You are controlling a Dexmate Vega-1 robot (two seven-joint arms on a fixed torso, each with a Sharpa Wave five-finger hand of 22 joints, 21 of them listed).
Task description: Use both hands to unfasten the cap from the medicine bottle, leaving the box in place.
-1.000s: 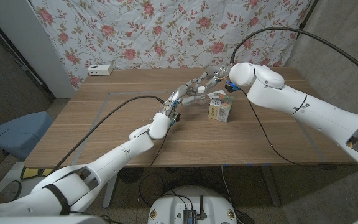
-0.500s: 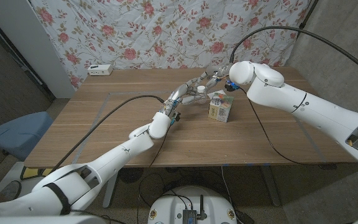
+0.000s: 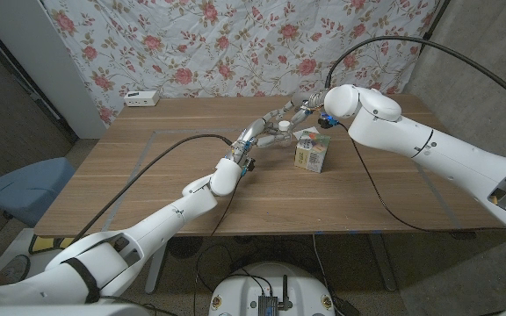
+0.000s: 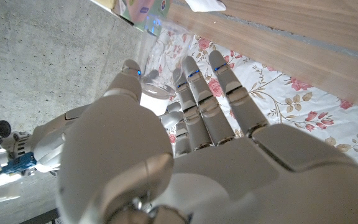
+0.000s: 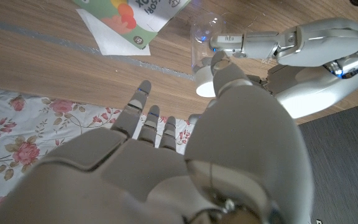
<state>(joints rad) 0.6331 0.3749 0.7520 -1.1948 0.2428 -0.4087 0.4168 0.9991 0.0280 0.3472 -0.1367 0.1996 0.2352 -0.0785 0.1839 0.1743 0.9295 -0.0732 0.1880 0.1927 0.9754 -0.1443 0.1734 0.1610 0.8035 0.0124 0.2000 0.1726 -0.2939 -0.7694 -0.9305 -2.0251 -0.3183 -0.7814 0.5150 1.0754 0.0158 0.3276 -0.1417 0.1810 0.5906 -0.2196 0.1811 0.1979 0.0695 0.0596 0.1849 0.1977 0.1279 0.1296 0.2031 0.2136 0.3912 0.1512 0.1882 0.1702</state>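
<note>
A clear medicine bottle (image 5: pixel 204 37) with a white cap (image 3: pixel 284 127) is held up over the table's far middle, between my two hands. My left hand (image 3: pixel 260 132) grips the bottle's body, its thumb (image 4: pixel 132 78) on one side and its fingers (image 4: pixel 210 93) on the other. My right hand (image 3: pixel 304 110) reaches in from the right and is open by the cap (image 5: pixel 205 84), with its thumb (image 5: pixel 222 65) near it and the other fingers spread. The colourful box (image 3: pixel 311 152) stands on the table just right of the bottle, apart from both hands.
A white sheet of paper (image 5: pixel 104 31) lies beside the box. A small white device (image 3: pixel 141 97) sits at the table's far left edge, in front of the floral curtain. A blue chair (image 3: pixel 25 189) stands left of the table.
</note>
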